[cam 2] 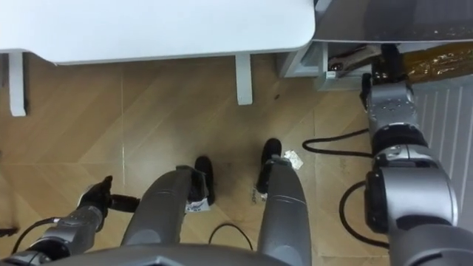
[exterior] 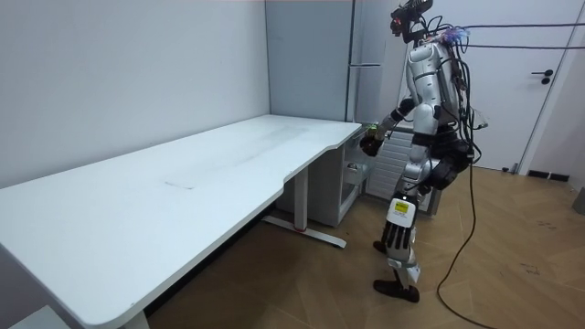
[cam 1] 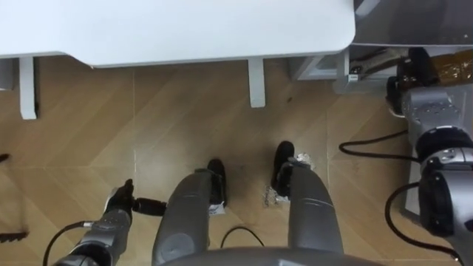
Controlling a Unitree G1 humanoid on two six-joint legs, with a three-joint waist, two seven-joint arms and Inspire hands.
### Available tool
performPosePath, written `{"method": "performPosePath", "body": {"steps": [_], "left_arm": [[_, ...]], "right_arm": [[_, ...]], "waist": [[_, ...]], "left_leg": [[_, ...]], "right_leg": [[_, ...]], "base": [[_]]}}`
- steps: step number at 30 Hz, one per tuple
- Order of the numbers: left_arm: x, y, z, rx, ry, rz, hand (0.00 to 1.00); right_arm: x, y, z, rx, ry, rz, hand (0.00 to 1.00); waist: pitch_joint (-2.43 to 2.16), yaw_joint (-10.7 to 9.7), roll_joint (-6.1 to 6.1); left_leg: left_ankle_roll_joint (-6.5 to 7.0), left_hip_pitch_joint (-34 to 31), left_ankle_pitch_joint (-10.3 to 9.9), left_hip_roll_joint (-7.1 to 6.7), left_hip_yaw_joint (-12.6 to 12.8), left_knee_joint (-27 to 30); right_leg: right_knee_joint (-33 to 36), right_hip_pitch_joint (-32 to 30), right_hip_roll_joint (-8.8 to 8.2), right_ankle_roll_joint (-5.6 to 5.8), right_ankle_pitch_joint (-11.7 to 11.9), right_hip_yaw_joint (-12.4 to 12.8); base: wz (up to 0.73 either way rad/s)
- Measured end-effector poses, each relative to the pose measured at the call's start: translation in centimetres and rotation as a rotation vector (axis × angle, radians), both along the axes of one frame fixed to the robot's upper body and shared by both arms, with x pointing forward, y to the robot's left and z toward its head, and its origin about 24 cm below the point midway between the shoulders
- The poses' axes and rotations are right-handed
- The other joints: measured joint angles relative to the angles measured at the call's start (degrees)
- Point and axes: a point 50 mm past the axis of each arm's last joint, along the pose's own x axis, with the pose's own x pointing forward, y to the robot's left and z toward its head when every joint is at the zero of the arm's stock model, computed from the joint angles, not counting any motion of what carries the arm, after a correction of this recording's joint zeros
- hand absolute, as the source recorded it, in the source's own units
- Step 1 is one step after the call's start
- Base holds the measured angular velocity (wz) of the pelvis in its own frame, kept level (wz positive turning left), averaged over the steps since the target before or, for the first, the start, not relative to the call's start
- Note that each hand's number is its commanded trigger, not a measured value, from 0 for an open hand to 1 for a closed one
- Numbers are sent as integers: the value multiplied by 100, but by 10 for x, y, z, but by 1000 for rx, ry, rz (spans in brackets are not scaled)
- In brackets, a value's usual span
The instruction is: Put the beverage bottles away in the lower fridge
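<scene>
In the room view I stand at the far end of a white table (exterior: 183,174), with a tall pale fridge (exterior: 367,46) just behind it. My right hand (exterior: 370,144) is held out at table height and is curled round an amber-brown drink (exterior: 368,129). In the eye views that right hand (cam 2: 384,70) shows dark at the end of my outstretched forearm, near the upper right, and the drink sticks out to the right of it. My left hand (cam 1: 120,201) hangs low by my left thigh, fingers relaxed and holding nothing.
The table's edge (cam 1: 222,37) spans the top of the eye views, with its white leg (cam 1: 256,81) on the wood floor. A grey unit (cam 1: 325,66) stands under the table's right end. The brown drink sticks out past my right hand.
</scene>
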Motion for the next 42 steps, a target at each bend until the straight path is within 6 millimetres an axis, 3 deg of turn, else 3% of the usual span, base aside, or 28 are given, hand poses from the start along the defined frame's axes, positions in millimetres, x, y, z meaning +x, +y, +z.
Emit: {"method": "performPosePath", "body": {"steps": [3,5,6,7,14,27,42], "left_arm": [[0,1,0,11,-1,5,0],[0,3,1,19,-3,7,0],[0,4,1,22,-4,7,0],[0,5,1,23,-3,7,0],[-10,10,0,71,31,13,0],[-18,12,-1,83,62,20,0],[-22,10,-3,79,88,0,0]], "right_arm": [[3,-1,4,1,-6,2,97],[3,-1,5,3,-8,2,57],[3,-1,5,3,-9,0,42],[4,-1,5,4,-11,-1,0],[18,0,24,7,-66,9,0],[17,-3,24,-10,-34,17,0],[15,-5,18,-81,-40,100,0]], "waist": [[0,-5,0],[2,-5,-4],[1,-5,-6],[1,-5,-6],[-8,-27,-51],[-10,-3,-94],[-7,22,-100]], "left_leg": [[-2,-9,0,9,6,-20],[-2,-20,0,8,6,-29],[-1,-36,0,8,5,-30],[-1,-44,0,8,5,-31],[2,-124,2,-9,-11,-46],[19,-326,-34,0,-146,235],[-15,-341,-76,9,-174,435]], "right_leg": [[-46,0,19,3,14,6],[-50,-5,16,5,14,4],[-48,-15,17,9,17,3],[-46,-21,17,11,19,1],[-3,-108,-9,13,16,-26],[222,-177,-101,-11,-79,-204],[382,-182,-118,-17,-157,-211]], "base": [[-1],[0],[0],[0],[2],[7],[1]]}}
